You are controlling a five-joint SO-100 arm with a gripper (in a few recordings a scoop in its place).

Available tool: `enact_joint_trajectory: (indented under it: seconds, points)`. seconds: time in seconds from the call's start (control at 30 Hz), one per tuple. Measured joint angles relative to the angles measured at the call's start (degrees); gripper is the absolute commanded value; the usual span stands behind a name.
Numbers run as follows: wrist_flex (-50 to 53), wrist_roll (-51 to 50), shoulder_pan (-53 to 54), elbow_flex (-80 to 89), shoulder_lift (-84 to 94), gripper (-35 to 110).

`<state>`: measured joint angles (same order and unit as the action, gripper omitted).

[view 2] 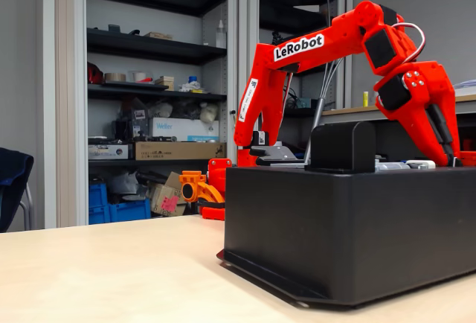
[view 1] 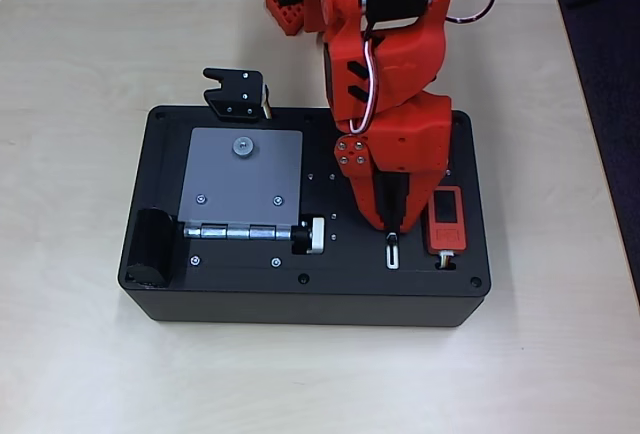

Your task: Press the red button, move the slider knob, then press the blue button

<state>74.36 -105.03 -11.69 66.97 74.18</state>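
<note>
Overhead, lower right of centre: red plastic end effector [view 1: 390, 226] tip over slider knob [view 1: 392, 245], tiny dark nub in white-outlined slot on matte black box [view 1: 300, 299]. Jaw opening unclear, can't tell.

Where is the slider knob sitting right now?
In the overhead view the slider knob sits at the top of its white-outlined slot near the black box's front edge, just under the hand and left of the orange-red block.

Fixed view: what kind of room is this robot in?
Probably a lab or workshop storeroom. Open shelves behind hold boxes and supplies, blue crates sit on the floor, and a red arm marked LeRobot works over a black test box on a wooden table.
</note>
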Motion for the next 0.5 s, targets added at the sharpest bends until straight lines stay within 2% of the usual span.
enact_joint_trajectory:
  seconds: [0.5]
  points:
    - [0.0,0.8,0.6,-4.9,-3.9,0]
